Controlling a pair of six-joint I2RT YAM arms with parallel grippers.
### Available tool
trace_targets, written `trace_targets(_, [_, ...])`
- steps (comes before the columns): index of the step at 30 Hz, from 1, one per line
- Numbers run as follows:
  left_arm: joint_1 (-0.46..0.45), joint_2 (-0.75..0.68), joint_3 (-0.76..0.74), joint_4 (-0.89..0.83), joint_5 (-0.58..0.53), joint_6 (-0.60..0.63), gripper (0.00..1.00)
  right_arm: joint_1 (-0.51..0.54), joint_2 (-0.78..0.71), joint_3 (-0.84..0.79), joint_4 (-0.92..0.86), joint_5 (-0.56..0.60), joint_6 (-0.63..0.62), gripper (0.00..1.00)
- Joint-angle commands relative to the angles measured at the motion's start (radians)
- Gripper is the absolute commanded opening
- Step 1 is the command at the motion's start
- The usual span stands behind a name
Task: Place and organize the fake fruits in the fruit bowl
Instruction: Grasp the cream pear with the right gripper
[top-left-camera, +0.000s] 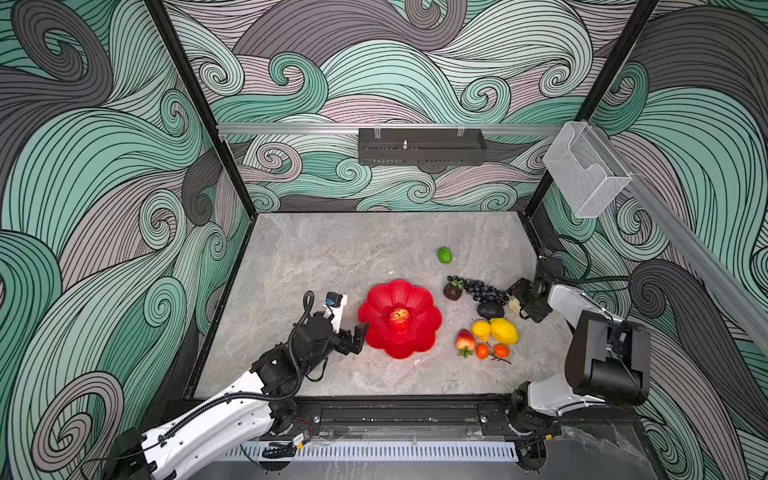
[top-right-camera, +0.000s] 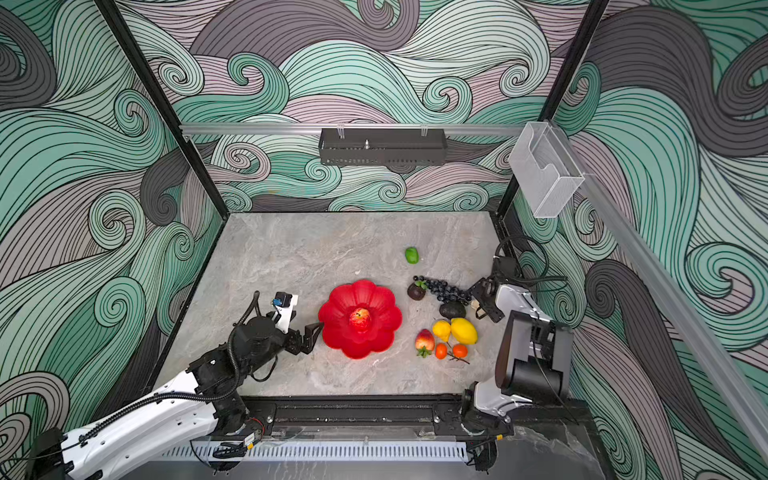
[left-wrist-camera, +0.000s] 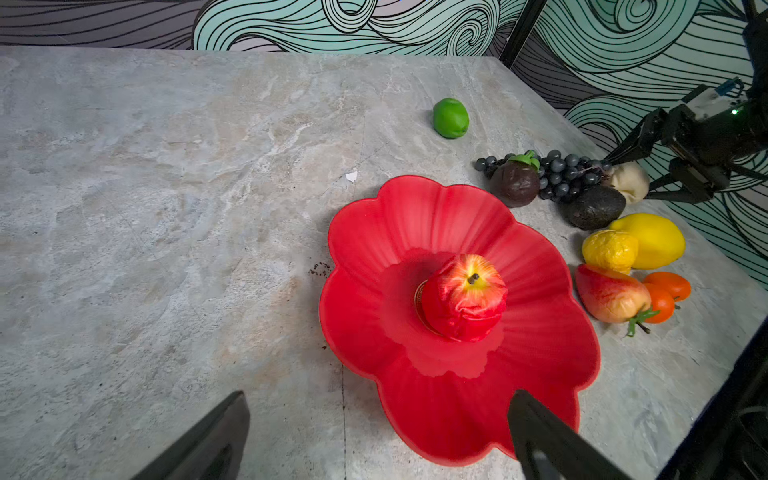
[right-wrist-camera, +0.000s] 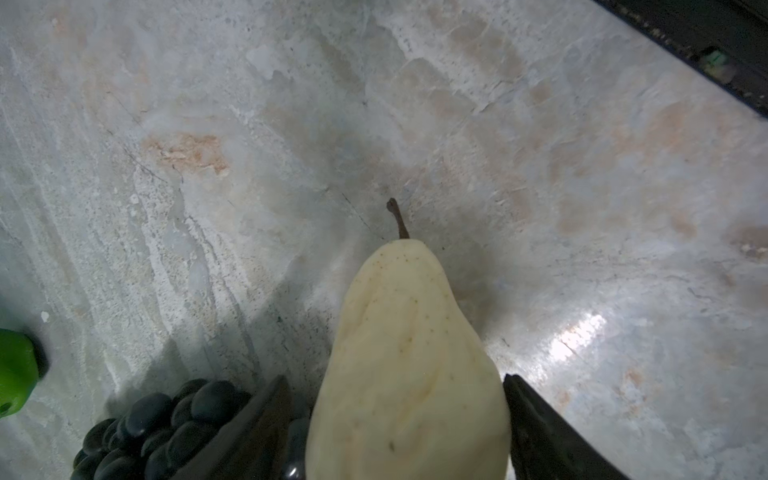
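Now straddling cream plastic pear on grey stone tabletop with right gripper, fingers not yet pinched; left gripper released beside scalloped red plastic bowl. Next: squeeze, lift, carry bowlward.

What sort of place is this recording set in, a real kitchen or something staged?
Probably a staged robot test cell, not a kitchen: wave-print wall panels on black frame posts enclose a marble-look tabletop, and a left arm and right arm are mounted on a rail at its front edge.
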Motion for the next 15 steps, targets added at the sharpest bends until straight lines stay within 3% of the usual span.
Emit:
trace_targets(1, [0.008, 0.001, 0.017, 0.015, 0.007, 0.007, 0.98, -0.011, 0.018, -0.021, 0.032, -0.02, 0.008, 0.76])
trace_targets(15, [0.022, 0.02, 0.022, 0.019, 0.014, -0.002, 0.98, -0.015, -0.056, -0.048, 0.05, -0.024, 0.019, 0.65])
